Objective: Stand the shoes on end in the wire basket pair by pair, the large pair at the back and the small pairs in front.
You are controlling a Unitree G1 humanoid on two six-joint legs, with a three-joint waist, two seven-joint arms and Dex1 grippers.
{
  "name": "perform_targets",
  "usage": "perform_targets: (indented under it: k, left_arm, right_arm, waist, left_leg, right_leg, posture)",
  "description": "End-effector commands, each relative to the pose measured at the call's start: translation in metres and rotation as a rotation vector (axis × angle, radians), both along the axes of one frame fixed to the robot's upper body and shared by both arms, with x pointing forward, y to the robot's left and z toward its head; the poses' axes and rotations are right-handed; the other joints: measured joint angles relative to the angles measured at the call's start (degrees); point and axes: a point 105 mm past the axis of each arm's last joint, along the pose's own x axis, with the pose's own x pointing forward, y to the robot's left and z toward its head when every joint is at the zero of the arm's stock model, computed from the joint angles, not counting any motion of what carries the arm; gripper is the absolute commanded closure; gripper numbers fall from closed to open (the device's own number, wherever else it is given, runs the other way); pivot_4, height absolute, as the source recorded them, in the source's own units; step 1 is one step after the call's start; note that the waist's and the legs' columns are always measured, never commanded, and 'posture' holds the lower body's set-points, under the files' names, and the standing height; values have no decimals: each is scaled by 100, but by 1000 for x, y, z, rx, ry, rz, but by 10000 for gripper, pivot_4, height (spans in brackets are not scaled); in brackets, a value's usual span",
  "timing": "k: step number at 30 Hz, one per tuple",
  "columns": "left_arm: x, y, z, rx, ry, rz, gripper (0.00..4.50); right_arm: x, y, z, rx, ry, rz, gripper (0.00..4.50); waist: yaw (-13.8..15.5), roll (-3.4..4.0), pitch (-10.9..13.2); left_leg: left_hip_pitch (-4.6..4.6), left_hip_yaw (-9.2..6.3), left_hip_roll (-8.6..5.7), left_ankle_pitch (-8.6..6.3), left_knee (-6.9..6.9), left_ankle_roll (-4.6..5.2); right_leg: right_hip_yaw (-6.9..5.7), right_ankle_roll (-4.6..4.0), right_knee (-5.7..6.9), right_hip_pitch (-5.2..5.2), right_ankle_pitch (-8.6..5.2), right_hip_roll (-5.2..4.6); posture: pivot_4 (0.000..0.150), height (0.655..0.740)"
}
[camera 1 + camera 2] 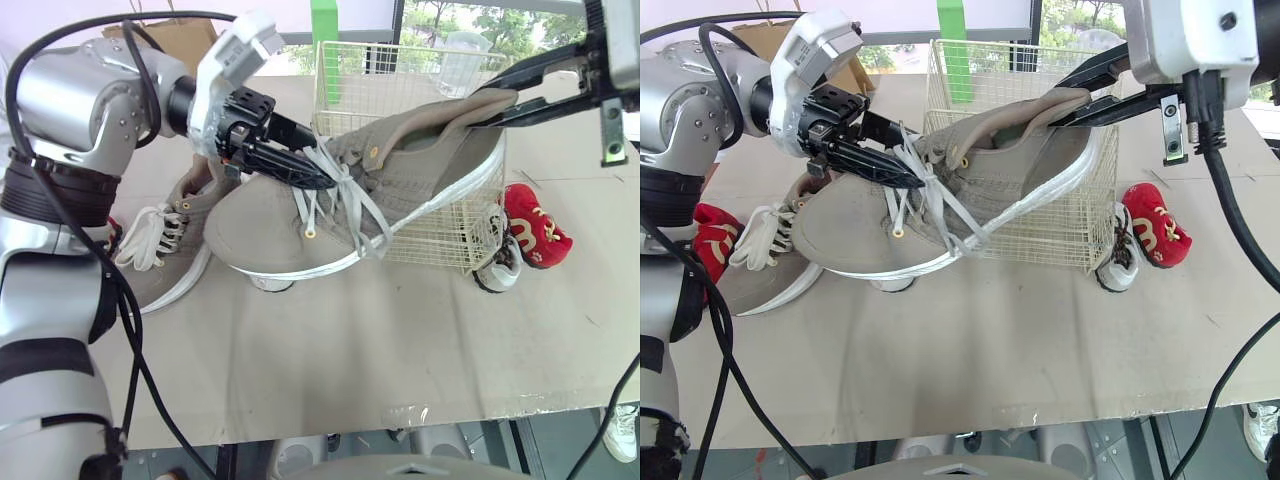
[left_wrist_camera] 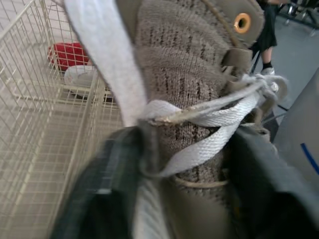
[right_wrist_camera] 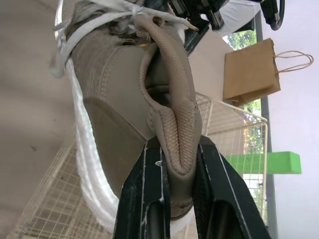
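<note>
While the right gripper (image 3: 177, 149) pinches the heel collar of the large grey shoe (image 1: 330, 200) and the left gripper (image 1: 305, 170) is still closing on its laced tongue, it hangs across the front rim of the wire basket (image 1: 400, 70). I'd tip the toe up, then lower it heel-first against the back wall.

The large shoe (image 1: 400, 170) has a matt tan cloth upper with coarse knit on the tongue. Its flat laces (image 2: 209, 144) are woven white, its eyelet (image 2: 242, 22) is shiny brass-coloured metal, and its white sole looks rubbery. The wire basket (image 1: 440, 235) is thin cream-coated metal. The table (image 1: 400, 340) is matt beige. The fingers (image 3: 144, 199) of the right gripper (image 3: 177, 144) are smooth black, faintly scuffed.
</note>
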Motion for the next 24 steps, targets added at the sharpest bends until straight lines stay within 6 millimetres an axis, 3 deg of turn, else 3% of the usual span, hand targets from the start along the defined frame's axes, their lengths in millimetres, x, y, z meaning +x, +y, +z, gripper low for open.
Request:
perform_targets:
  k: [1,3,7,11,15,19,24]
  left_arm:
    - [-12,-7,6,-62,19,-62,36128]
    - [-11,-9,7,-106,17,-35,41644]
    - [10,-12,23,-289,-90,140,42411]
    - [22,-10,51,-498,-219,281,42493]
    - [27,-10,69,-640,-350,392,42500]
    - [35,-17,73,-719,-510,478,42524]
    - [30,-40,62,-760,-641,456,42535]
  right_arm:
    - [-8,-8,29,138,-110,-44,45000]
    - [-5,-10,29,168,-90,-77,45000]
    - [10,-40,24,232,-61,-301,27034]
    - [20,-80,21,429,55,-575,8636]
    - [16,-90,12,691,250,-659,8020]
    - [24,-59,-2,911,454,-587,8020]
    - [43,-10,-7,1109,605,-493,8020]
  waist:
    - [1,-1,0]
    - [-3,-1,1]
    - [64,0,1]
    - [96,-7,1]
    - [104,-6,1]
    - [61,-6,-4]
    - [40,-3,-6]
  left_leg:
    - [-1,0,0,0,7,0]
    - [-5,1,3,0,29,1]
    - [-2,-3,3,-2,63,4]
    - [-2,2,3,-6,78,10]
    - [4,5,1,-5,75,9]
    - [12,4,5,-4,73,6]
    - [10,7,0,0,76,1]
  right_leg:
    - [0,0,4,0,0,0]
    - [2,3,11,1,-2,1]
    - [3,7,23,16,-4,-5]
    - [5,0,23,21,1,-12]
    - [5,1,38,20,5,-21]
    - [7,-2,44,23,7,-14]
    - [5,-10,70,18,13,-15]
  posture:
    - [1500,7400]
    - [1500,7400]
    - [1500,7400]
    - [1500,7400]
    - [1500,7400]
    - [1500,7400]
    - [1500,7400]
